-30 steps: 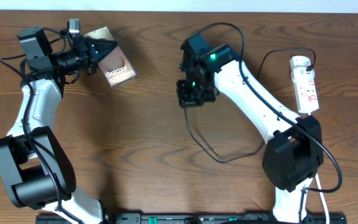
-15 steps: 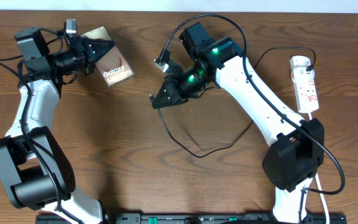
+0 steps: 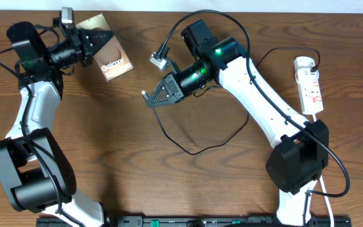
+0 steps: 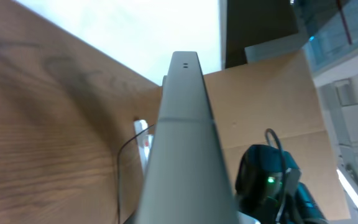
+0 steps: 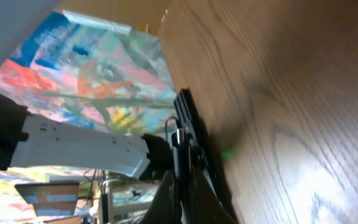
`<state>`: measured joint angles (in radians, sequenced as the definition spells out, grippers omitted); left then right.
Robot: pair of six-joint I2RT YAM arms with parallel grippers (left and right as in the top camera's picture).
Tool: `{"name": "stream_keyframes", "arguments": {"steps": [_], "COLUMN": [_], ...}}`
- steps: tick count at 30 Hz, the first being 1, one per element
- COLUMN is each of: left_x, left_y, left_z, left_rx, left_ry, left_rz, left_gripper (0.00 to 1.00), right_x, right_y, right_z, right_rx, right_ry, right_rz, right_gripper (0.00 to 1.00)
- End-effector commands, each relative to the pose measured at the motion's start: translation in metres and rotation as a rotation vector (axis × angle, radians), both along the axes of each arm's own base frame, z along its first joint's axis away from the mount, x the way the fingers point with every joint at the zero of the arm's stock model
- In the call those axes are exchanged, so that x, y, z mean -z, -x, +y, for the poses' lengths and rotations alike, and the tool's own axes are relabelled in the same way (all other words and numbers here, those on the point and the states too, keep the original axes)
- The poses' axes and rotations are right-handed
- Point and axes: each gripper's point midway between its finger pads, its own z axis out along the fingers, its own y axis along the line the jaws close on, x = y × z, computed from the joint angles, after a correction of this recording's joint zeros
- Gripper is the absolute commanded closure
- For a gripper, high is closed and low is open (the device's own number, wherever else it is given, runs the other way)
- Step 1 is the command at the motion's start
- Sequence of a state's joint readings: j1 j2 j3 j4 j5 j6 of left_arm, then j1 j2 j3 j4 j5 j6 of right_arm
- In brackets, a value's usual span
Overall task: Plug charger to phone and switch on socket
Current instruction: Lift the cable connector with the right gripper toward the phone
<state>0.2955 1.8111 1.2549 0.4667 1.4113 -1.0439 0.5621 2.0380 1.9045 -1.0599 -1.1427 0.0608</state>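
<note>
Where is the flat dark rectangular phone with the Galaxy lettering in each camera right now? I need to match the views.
Overhead: upper left; the flat dark rectangular phone is held by the left gripper, lettering facing the camera.
Left wrist: centre, seen edge-on as a grey strip rising from the bottom edge.
Right wrist: cannot pick it out with confidence.
Shared landmark: the brown wooden table, visible in all three views.

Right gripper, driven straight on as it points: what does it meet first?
Likely the left arm's white link; in the overhead view the right gripper points on a line that misses the phone. Height unclear.
</note>
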Motion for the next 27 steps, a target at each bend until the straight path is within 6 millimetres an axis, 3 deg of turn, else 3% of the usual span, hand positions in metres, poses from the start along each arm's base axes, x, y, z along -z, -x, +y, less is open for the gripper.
{"name": "stream_keyframes", "arguments": {"steps": [1, 7, 10, 15, 27], "left_x": [-0.019, -0.024, -0.024, -0.024, -0.024], "left_y": [0.006, 0.005, 0.005, 0.005, 0.004], "left_z": [-0.005, -0.005, -0.006, -0.005, -0.005], "left_rx": [0.039, 0.041, 0.041, 0.041, 0.031], "left_ry": [0.053, 0.062, 0.063, 0.063, 0.063], "left_rz": [0.043, 0.041, 0.045, 0.044, 0.043], "left_gripper": [0.93, 0.93, 0.93, 0.93, 0.93], "right_x": [-0.012, -0.038, -0.041, -0.035, 0.003], "right_y": [-0.002, -0.007, -0.009, -0.007, -0.003], "right_z": [0.007, 0.017, 0.020, 0.020, 0.021], "right_rx": [-0.003, -0.030, -0.037, -0.053, -0.080], "right_ry": [-0.049, -0.182, -0.210, -0.229, -0.279], "right_rz": [0.020, 0.042, 0.037, 0.064, 0.163], "right_gripper": [0.99, 0.99, 0.99, 0.99, 0.99]}}
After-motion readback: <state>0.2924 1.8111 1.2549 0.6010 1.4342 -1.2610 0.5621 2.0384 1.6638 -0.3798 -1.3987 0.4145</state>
